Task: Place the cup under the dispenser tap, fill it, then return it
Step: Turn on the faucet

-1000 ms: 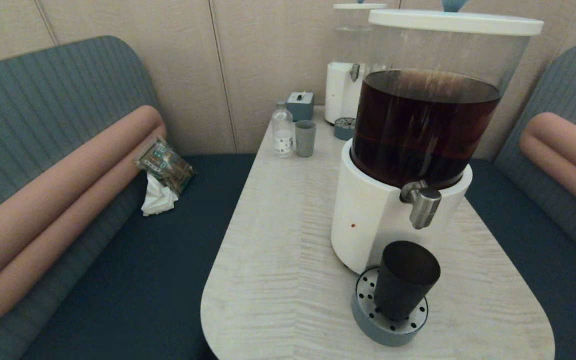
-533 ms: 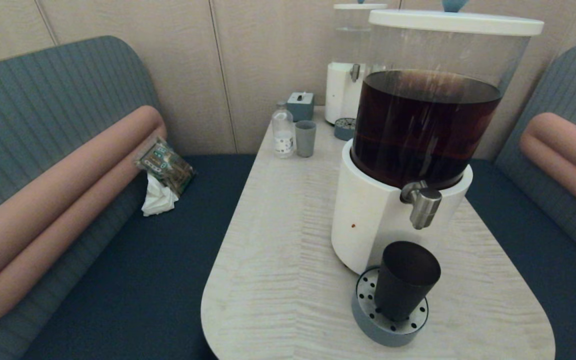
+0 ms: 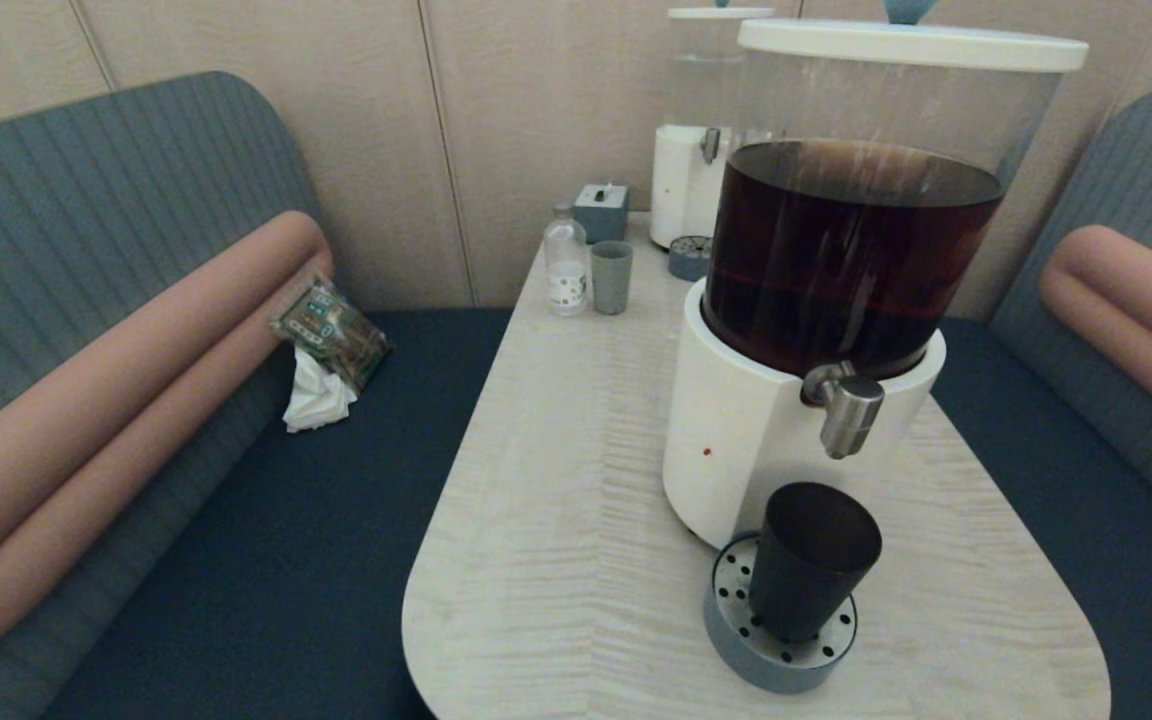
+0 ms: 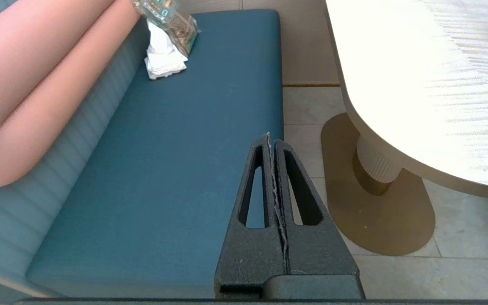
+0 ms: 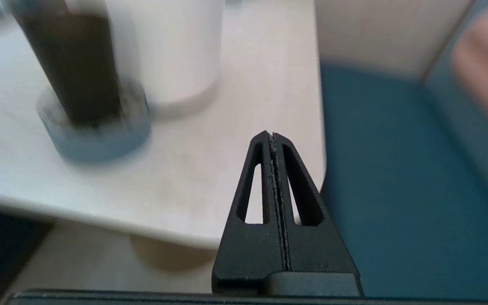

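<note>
Cup point(image 3: 814, 560) sits on drip tray point(image 3: 778, 655), lower right of head frame, below dispenser tap point(image 3: 848, 408), probably slightly off its spout line. Left end effector point(image 4: 270, 137) idle, clenched over bench, right end effector point(image 5: 272, 135) moving, clenched off the worktop point(image 3: 556, 520) edge.

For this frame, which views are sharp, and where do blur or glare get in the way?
Head view: sharp, the cup and dispenser tap crisp. Right wrist view: background smeared, cup and drip tray soft, only the shut right gripper crisp. Left wrist view: sharp, but the table is washed out by glare beside the shut left gripper.
</note>
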